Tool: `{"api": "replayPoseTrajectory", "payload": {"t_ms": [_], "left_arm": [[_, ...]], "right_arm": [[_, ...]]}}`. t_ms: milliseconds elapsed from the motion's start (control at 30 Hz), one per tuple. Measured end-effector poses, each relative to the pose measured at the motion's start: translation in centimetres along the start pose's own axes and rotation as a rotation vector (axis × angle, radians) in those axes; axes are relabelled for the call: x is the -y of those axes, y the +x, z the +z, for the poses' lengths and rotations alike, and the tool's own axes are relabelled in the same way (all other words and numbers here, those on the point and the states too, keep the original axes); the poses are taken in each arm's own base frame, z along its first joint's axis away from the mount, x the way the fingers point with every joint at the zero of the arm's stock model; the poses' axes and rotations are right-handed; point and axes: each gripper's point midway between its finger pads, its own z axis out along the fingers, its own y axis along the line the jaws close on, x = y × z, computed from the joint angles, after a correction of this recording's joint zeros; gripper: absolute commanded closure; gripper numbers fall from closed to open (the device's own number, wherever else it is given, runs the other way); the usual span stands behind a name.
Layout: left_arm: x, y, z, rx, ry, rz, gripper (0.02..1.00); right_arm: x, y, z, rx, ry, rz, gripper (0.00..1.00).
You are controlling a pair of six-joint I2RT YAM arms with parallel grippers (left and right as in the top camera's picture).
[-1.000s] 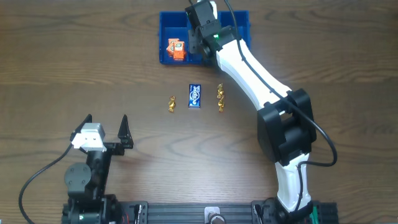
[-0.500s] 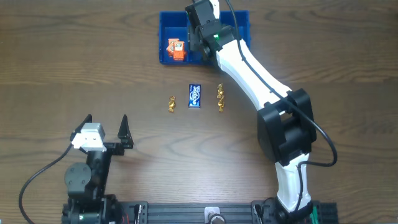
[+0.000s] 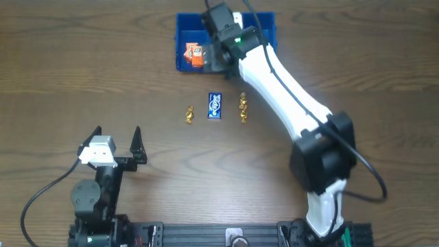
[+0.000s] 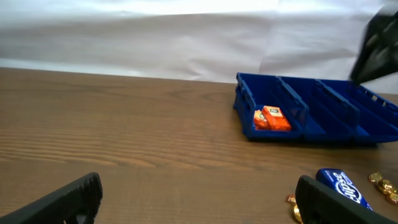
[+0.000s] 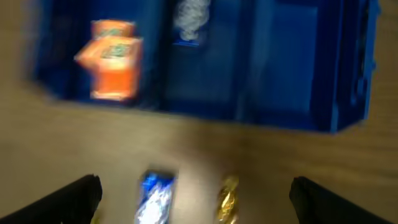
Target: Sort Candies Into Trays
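Top view, what moved: the right gripper (image 3: 218,56) has pulled back from over the middle of the blue tray (image 3: 264,31) to its near wall, just beside the orange candies (image 3: 194,53); the whole right arm has swung with it.
Top view, on the table: one blue-wrapped candy (image 3: 215,105) lies between the gold candies (image 3: 243,108), all well apart from the tray on the wooden table (image 3: 82,75) and none of them shifted.
Top view, left side: the left gripper (image 3: 117,134) sits parked near its base, fingers spread, same as a second ago.
Left wrist view, tray: the orange candies (image 4: 272,118) rest in the end compartment of the blue tray (image 4: 323,106); the blue-wrapped candy (image 4: 341,185) and gold candies (image 4: 380,182) lie on the wood nearer the camera.
Left wrist view, hand: the left gripper (image 4: 199,199) has both fingers wide apart with nothing between them.
Right wrist view, hand: the right gripper (image 5: 199,199) is spread and empty.
Right wrist view, tray: a pale-blue piece (image 5: 188,22), too blurred to name for sure, lies in the compartment next to the orange candies (image 5: 112,59).
Right wrist view, below: the blue-wrapped candy (image 5: 154,196) and a gold one are coming into its sights.
Meaning: looks to me like a drop-off is finished and the arm is heading back for the next candy; four pieces are left on the table.
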Motion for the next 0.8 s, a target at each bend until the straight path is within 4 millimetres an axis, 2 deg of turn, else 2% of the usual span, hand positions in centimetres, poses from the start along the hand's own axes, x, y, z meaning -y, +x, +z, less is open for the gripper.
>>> {"api": "replayPoseTrajectory", "payload": {"t_ms": [67, 133, 167, 233, 300, 400, 467, 633, 800], "left_arm": [[0.0, 0.0, 0.0, 0.0, 0.0, 0.0, 0.02], [0.0, 0.0, 0.0, 0.0, 0.0, 0.0, 0.02], [0.0, 0.0, 0.0, 0.0, 0.0, 0.0, 0.02], [0.0, 0.0, 0.0, 0.001, 0.0, 0.0, 0.023], [0.0, 0.0, 0.0, 0.0, 0.0, 0.0, 0.02], [0.0, 0.0, 0.0, 0.0, 0.0, 0.0, 0.02], [0.0, 0.0, 0.0, 0.0, 0.0, 0.0, 0.02], [0.0, 0.0, 0.0, 0.0, 0.0, 0.0, 0.02], [0.0, 0.0, 0.0, 0.0, 0.0, 0.0, 0.02]], "right_arm": [[-2.3, 1.7, -3.7, -0.014, -0.04, -0.021, 0.001], [-4.3, 2.9, -5.1, -0.018, -0.074, -0.028, 0.001], [-4.9, 3.7, -4.9, -0.032, -0.079, -0.025, 0.001], [-5.2, 5.9, -3.0, -0.089, -0.06, -0.006, 0.001], [-4.7, 8.2, 0.2, -0.162, -0.014, 0.014, 0.001], [-4.7, 10.5, 4.1, -0.244, 0.017, 0.03, 0.001], [-4.7, 11.5, 6.0, -0.284, 0.027, 0.04, 0.001], [-4.0, 12.2, 8.0, -0.335, 0.037, 0.102, 0.001], [-3.3, 11.7, 8.6, -0.343, 0.025, 0.149, 0.001]]}}
